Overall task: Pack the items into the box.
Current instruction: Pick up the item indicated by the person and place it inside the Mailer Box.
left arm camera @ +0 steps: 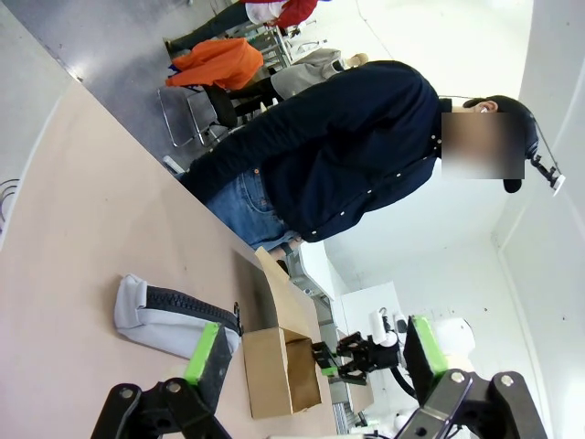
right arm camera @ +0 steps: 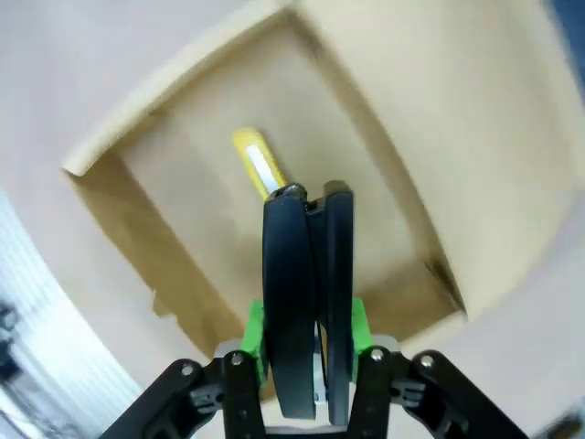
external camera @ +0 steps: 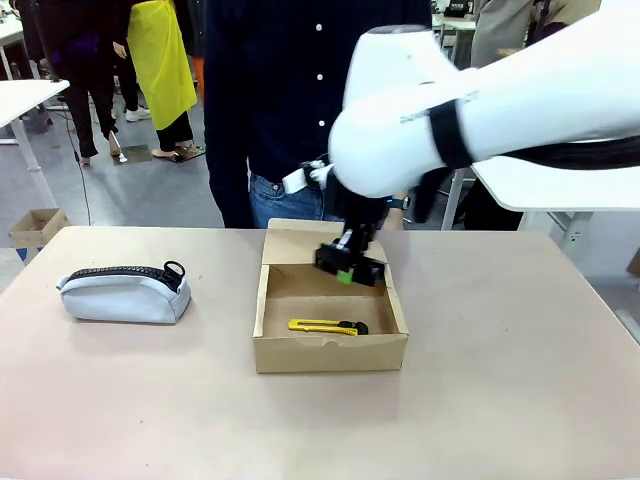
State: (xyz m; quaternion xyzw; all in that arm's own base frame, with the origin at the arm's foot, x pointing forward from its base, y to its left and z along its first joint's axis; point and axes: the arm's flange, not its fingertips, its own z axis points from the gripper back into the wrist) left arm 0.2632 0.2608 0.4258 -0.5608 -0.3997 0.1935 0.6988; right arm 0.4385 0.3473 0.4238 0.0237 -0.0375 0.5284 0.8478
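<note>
One item in: utility knife (external camera: 327, 326) at 6 o'clock in box (external camera: 330, 356). Right gripper (right arm camera: 308, 343) grasps stapler (right arm camera: 302, 256) overhead; best lower toward 12 o'clock, clear of utility knife. Left gripper (left arm camera: 313, 352) released.

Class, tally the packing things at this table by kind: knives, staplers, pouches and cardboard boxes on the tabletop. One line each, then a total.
Utility knife: 1, lying inside the box
Stapler: 1, held by the right gripper over the box
Pouch: 1, outside the box, to its left
Box: 1, lid open
Total: 4
</note>
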